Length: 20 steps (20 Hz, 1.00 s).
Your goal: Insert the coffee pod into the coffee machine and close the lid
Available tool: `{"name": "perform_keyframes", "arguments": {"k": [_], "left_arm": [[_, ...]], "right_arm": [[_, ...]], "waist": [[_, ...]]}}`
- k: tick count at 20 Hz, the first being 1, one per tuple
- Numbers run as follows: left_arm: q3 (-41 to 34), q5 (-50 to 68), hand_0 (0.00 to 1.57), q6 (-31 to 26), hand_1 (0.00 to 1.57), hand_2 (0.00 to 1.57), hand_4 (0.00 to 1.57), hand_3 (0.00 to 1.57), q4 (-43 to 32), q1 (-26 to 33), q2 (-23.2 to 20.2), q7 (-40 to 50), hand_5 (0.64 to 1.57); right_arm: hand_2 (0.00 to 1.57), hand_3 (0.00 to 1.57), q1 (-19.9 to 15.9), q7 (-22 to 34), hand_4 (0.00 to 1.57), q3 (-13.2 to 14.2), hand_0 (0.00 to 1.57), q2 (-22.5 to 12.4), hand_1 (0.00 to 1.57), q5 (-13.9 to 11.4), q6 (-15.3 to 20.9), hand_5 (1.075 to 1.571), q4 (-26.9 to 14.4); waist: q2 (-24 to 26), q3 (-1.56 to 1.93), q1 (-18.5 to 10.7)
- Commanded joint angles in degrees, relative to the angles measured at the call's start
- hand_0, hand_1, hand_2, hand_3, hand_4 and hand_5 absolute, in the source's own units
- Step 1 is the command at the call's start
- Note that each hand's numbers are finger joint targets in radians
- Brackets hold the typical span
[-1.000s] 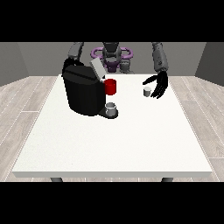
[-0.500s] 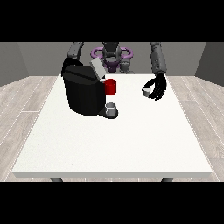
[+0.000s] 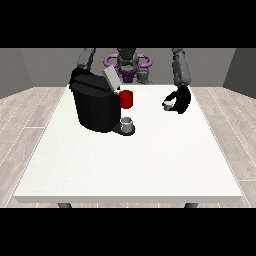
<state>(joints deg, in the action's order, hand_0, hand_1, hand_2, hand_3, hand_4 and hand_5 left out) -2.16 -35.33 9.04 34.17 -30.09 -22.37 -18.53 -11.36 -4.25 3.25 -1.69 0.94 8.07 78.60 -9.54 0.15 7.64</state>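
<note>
A black coffee machine (image 3: 95, 106) stands on the left half of the white table (image 3: 135, 160), its grey lid (image 3: 111, 79) tilted up and open. A red part (image 3: 126, 99) sticks out at its front, above a small grey cup (image 3: 127, 123) on its base. The hand at the view's right (image 3: 180, 100) has its fingers curled round a small white coffee pod (image 3: 168, 104), held right of the machine and still on the table. The hand at the view's left is partly hidden behind the machine.
The robot's torso (image 3: 128, 65) with a purple ring stands beyond the table's far edge. Wide bare tabletop stretches between the machine and the near edge. Grey plank floor surrounds the table.
The hand at the view's right has closed round the coffee pod but not yet raised it off the table. The machine and its lid have not moved.
</note>
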Motion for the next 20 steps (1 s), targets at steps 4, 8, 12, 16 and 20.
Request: {"name": "perform_keyframes", "arguments": {"k": [4, 8, 12, 16, 20], "left_arm": [[0.27, -1.50, 1.32, -3.07, 1.32, 1.43, 0.55, 1.41, -1.44, -3.67, -0.95, -2.44, 1.571], [0.41, 0.11, 1.45, -7.17, 1.45, 1.45, 0.62, 1.39, 2.68, -7.63, 0.21, -2.32, 1.571], [1.62, -0.37, 1.32, -11.50, 1.32, 1.38, 0.58, 1.35, 5.36, -9.88, 1.42, 0.96, 1.571], [1.65, -0.41, 1.26, -16.16, 1.26, 1.33, 0.54, 1.29, 6.49, -12.62, -0.29, 2.57, 1.571], [0.31, 0.23, 1.27, -18.61, 1.27, 1.34, 0.55, 1.29, 7.91, -15.47, -1.62, 2.63, 1.571]], "right_arm": [[0.00, 0.00, -3.46, 1.69, 0.40, 1.08, 0.00, -0.17, 0.00, 0.34, 1.35, 1.571, -1.25], [0.00, 0.00, -2.84, -0.73, 0.43, 3.05, 0.00, -0.66, 0.00, 2.05, 0.49, 1.571, -5.49], [0.00, 0.00, -2.48, -1.65, 0.50, 4.40, 0.00, -1.72, 0.00, 2.52, 0.02, 1.571, -9.37], [0.00, 0.00, -2.10, 1.32, 0.47, 1.87, 0.00, -1.87, 0.00, 2.09, -1.51, 1.571, -7.93], [0.00, 0.00, -2.22, 0.70, 0.46, 0.95, 0.00, -0.96, 0.00, 0.85, 0.00, 1.571, -8.08]], "waist": [[0.50, -0.16, -1.22], [2.16, -0.13, -1.90], [4.34, -0.14, -2.55], [6.98, -0.14, -1.58], [6.54, -0.15, -0.94]]}}
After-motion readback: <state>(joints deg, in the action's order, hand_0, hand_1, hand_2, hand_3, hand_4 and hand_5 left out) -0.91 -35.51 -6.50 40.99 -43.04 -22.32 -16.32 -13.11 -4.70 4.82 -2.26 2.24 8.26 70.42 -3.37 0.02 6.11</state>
